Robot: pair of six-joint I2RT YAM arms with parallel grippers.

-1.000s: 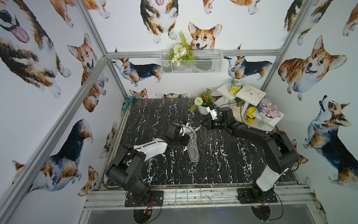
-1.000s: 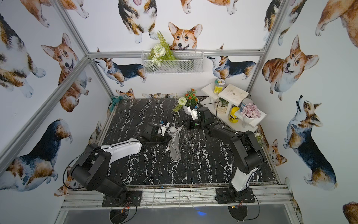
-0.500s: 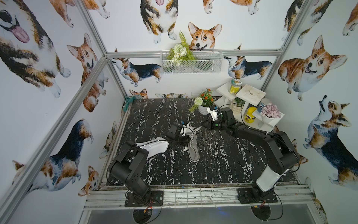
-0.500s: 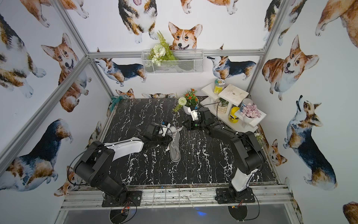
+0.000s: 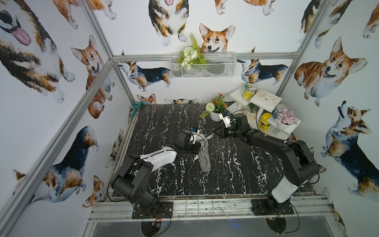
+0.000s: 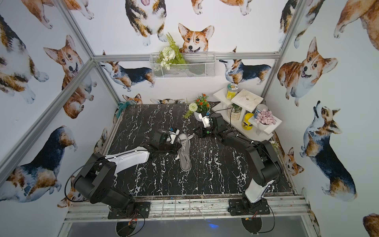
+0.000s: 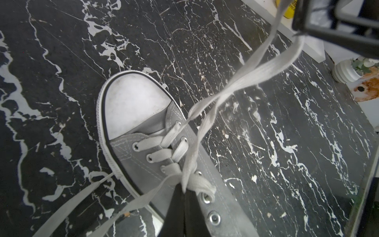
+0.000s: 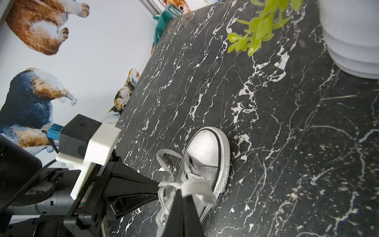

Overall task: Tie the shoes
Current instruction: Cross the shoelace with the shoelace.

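Left gripper (image 7: 183, 189) newly tight on lace (image 7: 242, 76)

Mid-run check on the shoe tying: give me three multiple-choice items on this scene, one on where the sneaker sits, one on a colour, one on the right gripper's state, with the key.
1. On the table, the sneaker is: A at the front edge; B near the middle; C in a back corner.
2. Its toe cap is: A white; B red; C black.
3. The right gripper is: A open, empty; B shut, empty; C shut on a lace.
Key: 1 B, both top views show it mid-table. 2 A, both wrist views show the white cap. 3 C, the right wrist view shows it pinching the strand.
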